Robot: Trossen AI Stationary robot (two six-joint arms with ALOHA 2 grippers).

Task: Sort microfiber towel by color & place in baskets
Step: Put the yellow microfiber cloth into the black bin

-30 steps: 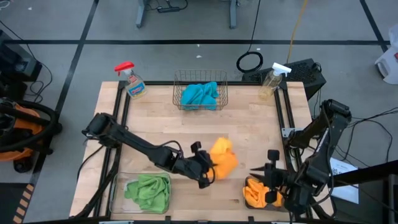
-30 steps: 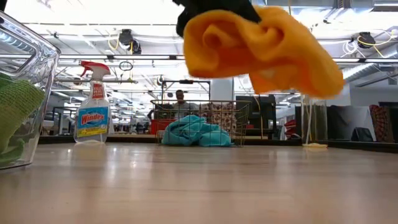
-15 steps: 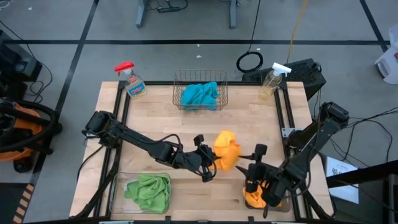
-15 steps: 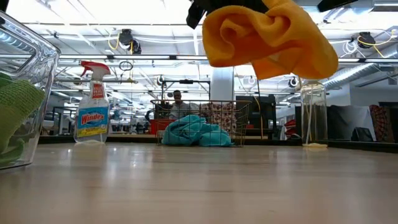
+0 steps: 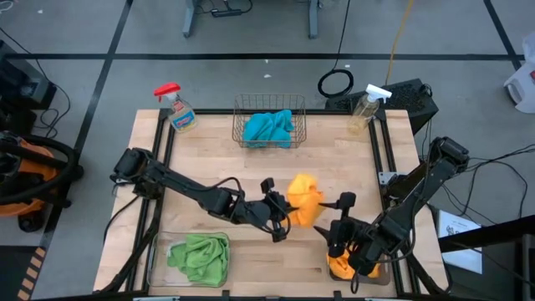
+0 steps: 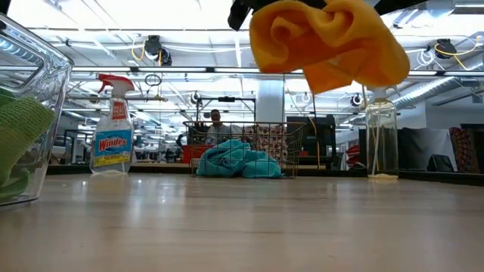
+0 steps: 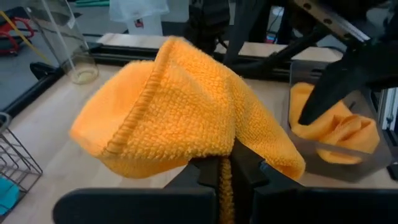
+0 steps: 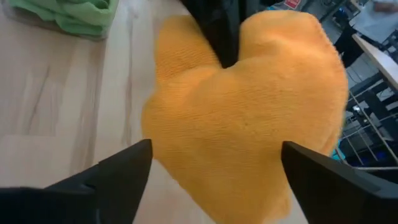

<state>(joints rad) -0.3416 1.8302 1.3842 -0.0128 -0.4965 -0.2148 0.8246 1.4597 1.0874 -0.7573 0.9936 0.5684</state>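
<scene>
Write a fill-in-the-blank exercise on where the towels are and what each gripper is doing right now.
1. The left gripper is shut on a towel coloured ____.
2. The wire basket holds towels coloured ____.
3. The right gripper faces the held towel with its fingers ____.
4. The green towels lie in the ____ plastic bin.

Missing words: orange; blue; open; clear

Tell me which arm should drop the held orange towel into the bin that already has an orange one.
Right, probably. The right gripper, jaws wide open, sits between the orange towel and the clear bin. The left gripper holds the towel above the table, stretched far across, so a handover looks easier.
</scene>
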